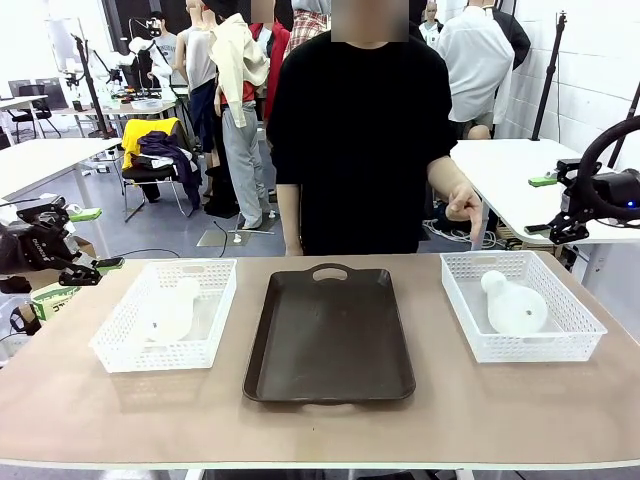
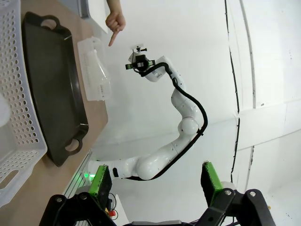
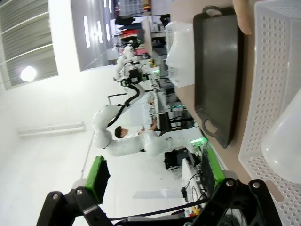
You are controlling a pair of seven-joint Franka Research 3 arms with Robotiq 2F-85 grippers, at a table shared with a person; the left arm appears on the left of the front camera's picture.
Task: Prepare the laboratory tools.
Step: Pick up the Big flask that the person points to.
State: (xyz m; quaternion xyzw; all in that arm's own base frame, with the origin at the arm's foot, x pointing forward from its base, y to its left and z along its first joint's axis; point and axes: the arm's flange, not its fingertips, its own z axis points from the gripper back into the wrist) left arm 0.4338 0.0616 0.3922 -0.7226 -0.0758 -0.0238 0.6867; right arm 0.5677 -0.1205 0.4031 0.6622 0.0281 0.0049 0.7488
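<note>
Two translucent whitish flasks lie on their sides, each in a white mesh basket. One flask (image 1: 168,312) is in the left basket (image 1: 118,340), the other flask (image 1: 514,304) in the right basket (image 1: 580,325). My left gripper (image 1: 97,238) hovers open off the table's left end, clear of the left basket. My right gripper (image 1: 552,205) hangs open beyond the right end, above and behind the right basket. The left wrist view has my open left gripper (image 2: 155,181) and the far flask (image 2: 98,70). In the right wrist view, my open right gripper (image 3: 153,172) is beside the near flask (image 3: 288,141).
A dark brown handled tray (image 1: 330,340) lies between the baskets with nothing on it. A person in black stands at the far side, one hand (image 1: 464,205) pointing down at the right basket's back edge. White tables flank both sides.
</note>
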